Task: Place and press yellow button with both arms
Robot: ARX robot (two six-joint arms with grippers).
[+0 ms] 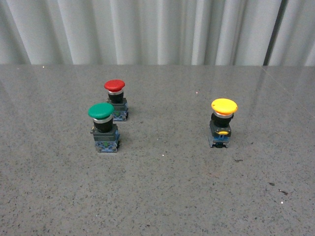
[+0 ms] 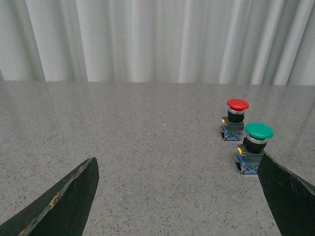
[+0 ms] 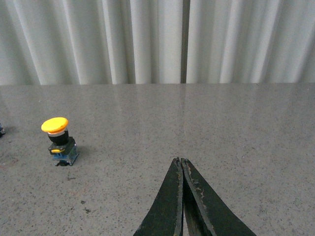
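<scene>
A: Where is the small push-button with the yellow mushroom cap?
B: Upright on the grey speckled stone tabletop, on the right side, well apart from the others.
A: Which others?
B: A green-capped push-button and, just behind it, a red-capped push-button, on the left.
A: The grippers?
B: The black left gripper is spread wide and empty; the black right gripper has its fingertips pressed together, gripping nothing.
</scene>
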